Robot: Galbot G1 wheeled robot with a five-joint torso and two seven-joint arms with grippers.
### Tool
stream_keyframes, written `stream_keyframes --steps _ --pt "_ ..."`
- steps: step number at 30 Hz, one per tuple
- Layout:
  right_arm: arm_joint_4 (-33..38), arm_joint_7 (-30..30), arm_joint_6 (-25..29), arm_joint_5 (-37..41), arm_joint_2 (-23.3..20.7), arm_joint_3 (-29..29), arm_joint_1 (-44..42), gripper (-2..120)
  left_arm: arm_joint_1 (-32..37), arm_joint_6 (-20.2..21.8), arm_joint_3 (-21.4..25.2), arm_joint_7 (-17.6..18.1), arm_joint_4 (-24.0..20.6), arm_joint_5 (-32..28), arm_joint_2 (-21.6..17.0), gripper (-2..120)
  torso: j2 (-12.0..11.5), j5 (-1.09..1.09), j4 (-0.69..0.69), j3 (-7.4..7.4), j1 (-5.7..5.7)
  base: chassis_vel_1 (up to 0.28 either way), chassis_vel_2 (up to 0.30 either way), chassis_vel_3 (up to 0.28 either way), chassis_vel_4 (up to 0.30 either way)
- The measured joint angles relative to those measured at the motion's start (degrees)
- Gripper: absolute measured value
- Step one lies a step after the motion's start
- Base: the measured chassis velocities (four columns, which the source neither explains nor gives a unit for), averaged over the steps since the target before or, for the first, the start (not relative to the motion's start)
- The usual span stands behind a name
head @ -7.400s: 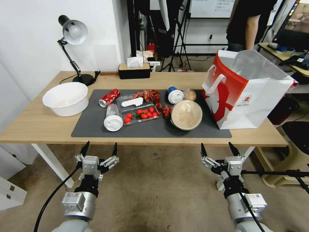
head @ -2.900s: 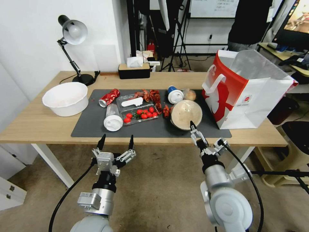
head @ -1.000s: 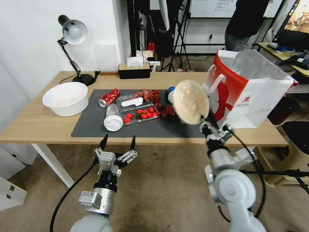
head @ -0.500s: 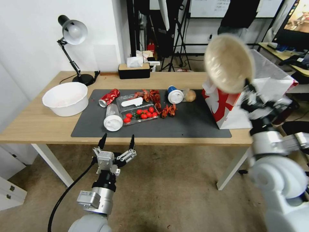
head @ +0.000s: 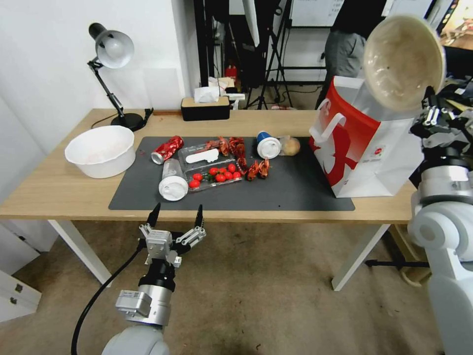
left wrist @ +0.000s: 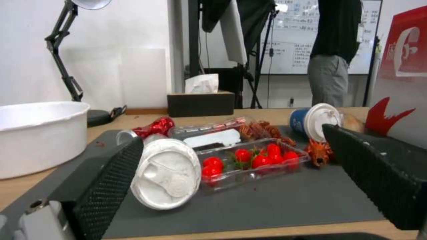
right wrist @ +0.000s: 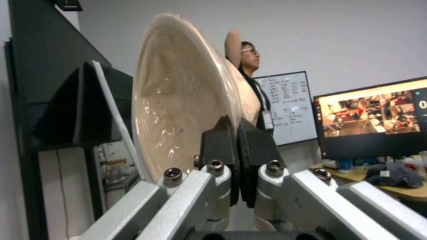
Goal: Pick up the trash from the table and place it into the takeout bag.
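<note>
My right gripper (head: 429,104) is shut on the rim of the beige bowl (head: 404,61) and holds it tilted on edge, high above the open takeout bag (head: 364,143) at the table's right end. The right wrist view shows the jaws pinching the bowl (right wrist: 178,100) at its rim. More trash lies on the dark mat (head: 290,192): a crushed red can (head: 167,149), a clear white-lidded cup (head: 172,182), a blue cup (head: 267,144), a small clear bag (head: 290,146) and crayfish shells (head: 258,169). My left gripper (head: 176,214) hangs open just in front of the table's (head: 64,192) front edge.
A clear tray of cherry tomatoes (head: 217,176) sits mid-mat. A white round bowl (head: 101,150) stands at the left of the table, with a desk lamp (head: 113,49) behind it and a tissue box (head: 205,107) at the back edge.
My right gripper closed on the beige bowl, lifted it off the mat and carried it up and to the right, above the bag. The left arm has hardly moved.
</note>
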State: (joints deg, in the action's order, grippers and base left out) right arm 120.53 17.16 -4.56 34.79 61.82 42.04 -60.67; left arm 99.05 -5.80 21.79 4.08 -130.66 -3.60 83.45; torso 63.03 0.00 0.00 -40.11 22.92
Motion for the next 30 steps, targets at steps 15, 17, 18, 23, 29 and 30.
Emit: stream_keyframes --steps 15,17,18,23,29,30 --pt "-1.5 -0.9 -1.0 -0.3 0.8 -0.8 0.1 49 0.3 0.0 0.3 0.0 0.1 0.0 0.2 100 0.0 0.0 0.0 0.01 0.0 0.0 0.0 0.0 0.0" --pt "-1.4 -1.0 -1.0 -0.3 0.9 -0.8 -0.1 54 0.3 0.0 0.4 0.1 0.0 0.0 0.2 100 0.0 0.0 0.0 0.01 0.0 0.0 0.0 0.0 0.0" --pt "-1.4 -1.1 -1.0 -0.3 1.0 -0.8 -0.3 60 0.3 0.0 0.5 0.1 -0.1 0.0 0.2 100 0.0 0.0 0.0 0.01 0.0 0.0 0.0 0.0 0.0" --pt "-0.6 -1.3 -1.0 -0.3 1.3 -0.9 -1.0 79 0.3 0.0 0.8 0.1 -0.2 -0.2 0.1 100 0.0 0.0 0.0 0.01 0.0 0.0 0.0 0.0 0.0" --pt "0.5 -1.6 -1.0 -0.1 1.3 -0.9 -1.4 97 0.3 -0.1 0.7 0.1 -0.5 -0.3 0.2 100 0.0 0.0 0.0 0.01 0.0 0.0 0.0 0.0 0.0" --pt "0.9 -1.7 -1.0 0.0 1.2 -0.8 -1.6 99 0.4 -0.1 0.6 0.1 -0.6 -0.2 0.3 100 0.0 -0.01 0.0 0.01 0.0 0.0 0.0 0.0 0.0"
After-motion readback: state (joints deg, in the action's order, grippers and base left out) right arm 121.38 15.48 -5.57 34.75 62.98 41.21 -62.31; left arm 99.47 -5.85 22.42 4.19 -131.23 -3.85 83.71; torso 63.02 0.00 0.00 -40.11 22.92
